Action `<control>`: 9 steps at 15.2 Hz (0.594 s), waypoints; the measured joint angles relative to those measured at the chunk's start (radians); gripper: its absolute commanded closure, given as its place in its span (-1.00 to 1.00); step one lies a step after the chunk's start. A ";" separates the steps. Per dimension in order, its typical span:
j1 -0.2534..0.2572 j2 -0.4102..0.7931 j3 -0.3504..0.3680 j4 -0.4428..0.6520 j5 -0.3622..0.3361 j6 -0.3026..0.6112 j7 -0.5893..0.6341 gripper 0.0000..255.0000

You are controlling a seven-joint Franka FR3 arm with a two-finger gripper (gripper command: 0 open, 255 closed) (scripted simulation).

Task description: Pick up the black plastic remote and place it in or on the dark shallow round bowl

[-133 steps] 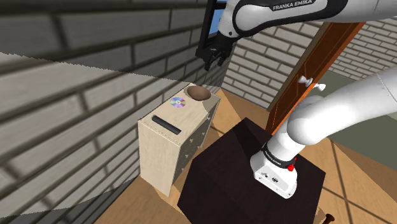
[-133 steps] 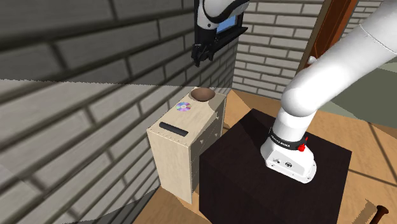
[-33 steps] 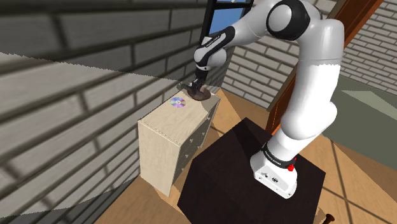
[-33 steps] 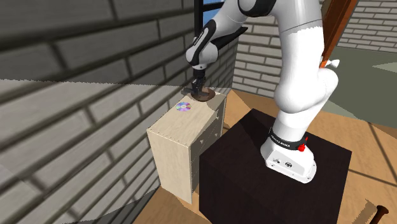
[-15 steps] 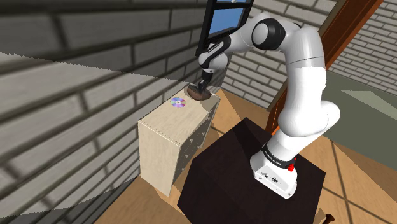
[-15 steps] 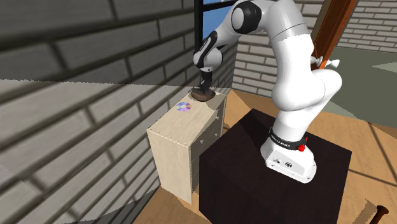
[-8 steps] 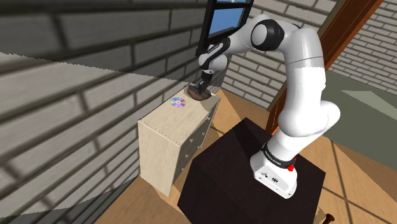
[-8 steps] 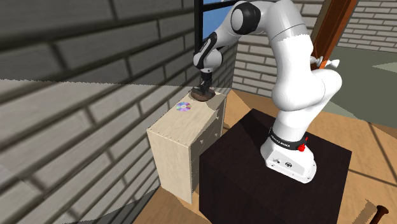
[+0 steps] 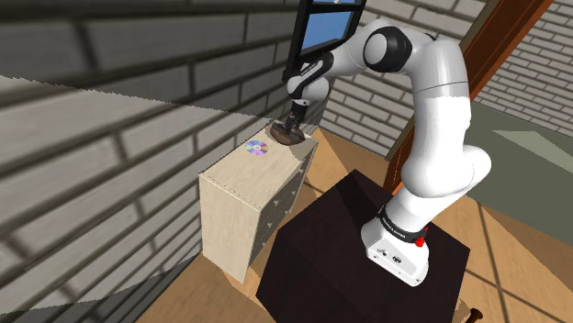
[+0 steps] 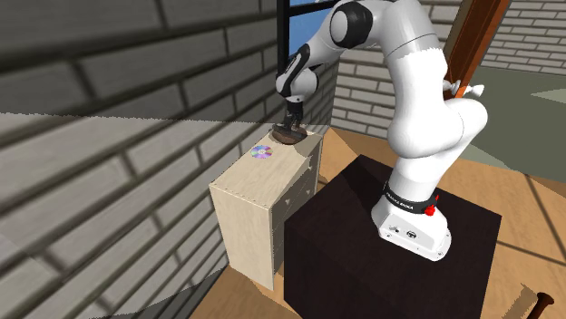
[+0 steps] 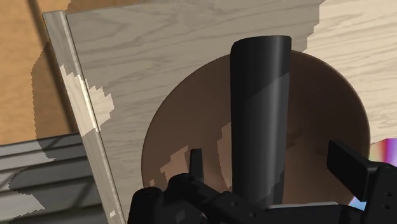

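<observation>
The black remote [image 11: 261, 108] lies across the brown shallow round bowl [image 11: 191, 127], one end pointing away from the hand. My gripper [image 11: 273, 168] hovers just above it, open: the two fingers [image 11: 195, 167] stand apart on either side of the remote, with a gap on each side. In the shoulder view the gripper [image 9: 292, 124] points down over the bowl [image 9: 286, 137] at the far end of the light wooden cabinet [image 9: 239, 188]. In the second exterior view the gripper [image 10: 291, 125] hangs over the same bowl [image 10: 289, 137].
A shiny disc [image 9: 255, 147] lies on the cabinet top beside the bowl, also seen as the disc [image 10: 262, 152]. A brick wall runs close behind the cabinet. The dark stand [image 9: 340, 248] sits right next to the cabinet's side. A window frame [image 9: 317, 27] is behind the arm.
The remote that lay at the cabinet's near end is now in the bowl, with the gripper over it. During the last second the arm has hardly moved.
</observation>
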 measured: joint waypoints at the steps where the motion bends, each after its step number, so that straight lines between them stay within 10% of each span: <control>1: 0.000 -0.013 -0.001 0.007 -0.001 -0.019 0.002 -1.00; 9: 0.000 -0.077 -0.004 -0.004 -0.005 -0.072 0.005 -1.00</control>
